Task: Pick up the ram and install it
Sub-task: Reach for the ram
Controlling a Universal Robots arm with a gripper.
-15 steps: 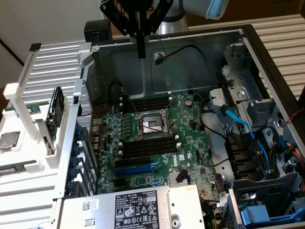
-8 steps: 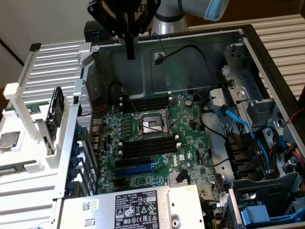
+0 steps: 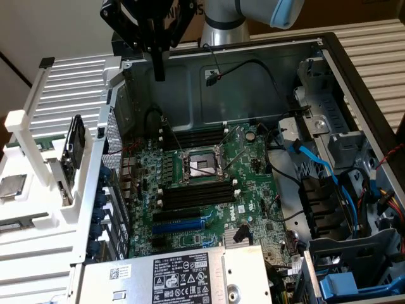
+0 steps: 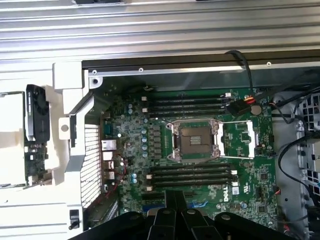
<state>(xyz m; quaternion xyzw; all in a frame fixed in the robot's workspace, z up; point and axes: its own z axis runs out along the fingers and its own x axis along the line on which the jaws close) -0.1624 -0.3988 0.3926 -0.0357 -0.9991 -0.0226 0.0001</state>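
My gripper (image 3: 159,75) hangs above the back wall of the open computer case, fingers shut together with nothing between them. In the wrist view the shut gripper (image 4: 175,199) points down over the motherboard (image 4: 125,135), just in front of the nearer bank of long black memory slots (image 4: 192,176). A second slot bank (image 4: 185,105) lies beyond the open CPU socket (image 4: 194,140). A thin dark-green strip that looks like the ram (image 3: 35,144) lies in the white rack (image 3: 76,82) outside the case, far to the exterior view's left of the gripper.
A black fan card (image 3: 74,142) stands in the rack. Black cables (image 3: 253,66) cross the case's back wall, and blue cables (image 3: 329,174) with drive bays fill the exterior view's right. The power supply (image 3: 183,272) sits in front, and a blue expansion slot (image 3: 180,223) lies behind it.
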